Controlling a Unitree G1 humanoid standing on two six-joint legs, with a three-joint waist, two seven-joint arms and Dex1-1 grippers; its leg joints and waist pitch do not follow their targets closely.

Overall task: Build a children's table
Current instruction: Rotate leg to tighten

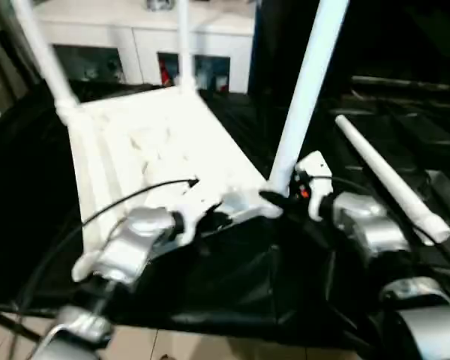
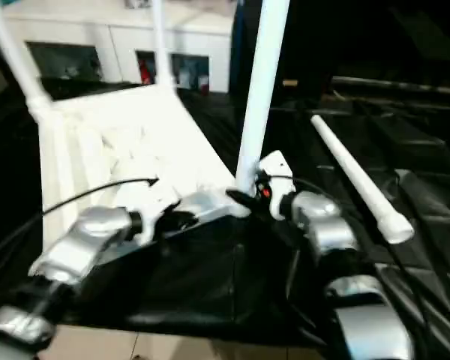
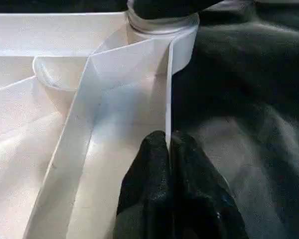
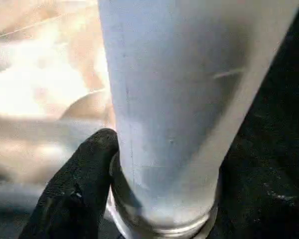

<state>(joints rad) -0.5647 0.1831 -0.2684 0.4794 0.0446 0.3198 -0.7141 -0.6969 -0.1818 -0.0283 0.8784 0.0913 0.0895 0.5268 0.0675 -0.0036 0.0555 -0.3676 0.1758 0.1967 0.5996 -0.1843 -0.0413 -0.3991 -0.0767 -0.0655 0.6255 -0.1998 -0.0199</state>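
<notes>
The white tabletop (image 1: 157, 142) lies upside down on black cloth, ribbed underside up. Three white legs stand in its corner sockets: far left (image 1: 41, 52), far right (image 1: 184, 45) and near right (image 1: 307, 82). My left gripper (image 3: 168, 142) is shut on the thin rim of the tabletop's near edge, close to the near right socket. At the base of the near right leg (image 4: 189, 99), my right gripper (image 1: 281, 196) is closed around it, and one black finger (image 4: 84, 174) presses against its collar. Another white leg (image 1: 390, 184) lies loose on the cloth to the right.
Black cloth (image 1: 232, 285) covers the work surface and drapes over its near edge. A white cabinet (image 1: 135, 45) with glass doors stands behind the tabletop. A black cable (image 1: 120, 202) arcs over my left forearm. Light floor (image 1: 210, 349) shows below the cloth.
</notes>
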